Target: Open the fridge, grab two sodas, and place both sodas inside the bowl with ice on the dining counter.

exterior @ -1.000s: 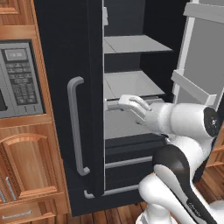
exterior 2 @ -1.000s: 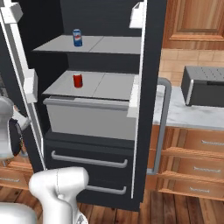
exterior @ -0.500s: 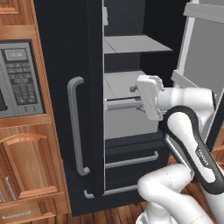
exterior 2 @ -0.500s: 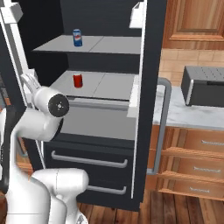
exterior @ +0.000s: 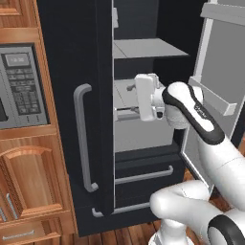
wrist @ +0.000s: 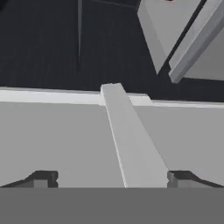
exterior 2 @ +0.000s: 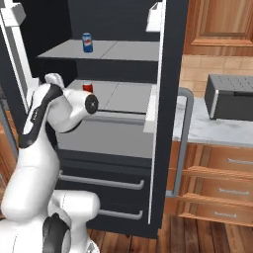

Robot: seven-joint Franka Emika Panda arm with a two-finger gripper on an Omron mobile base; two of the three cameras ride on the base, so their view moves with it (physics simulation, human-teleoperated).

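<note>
The fridge (exterior: 91,119) stands open, one door open at centre-left of the left base view, the other swung wide at the right edge, so the first step looks done. Both sodas sit untouched inside. In the right base view, the blue can (exterior 2: 87,42) is on the upper shelf at upper left, and the red can (exterior 2: 88,87) peeks out on the middle shelf just below, partly behind the arm's wrist. Neither is grabbed, so both pickups and the trip to the bowl remain. The arm rises from the lower right of the left base view, elbow bent, hand level in front of the middle shelf, turned towards the left door. In the hand view the gripper (wrist: 111,178) shows its fingertips spread wide at the bottom, nothing between them, pointing at the inside of the open left door.
</note>
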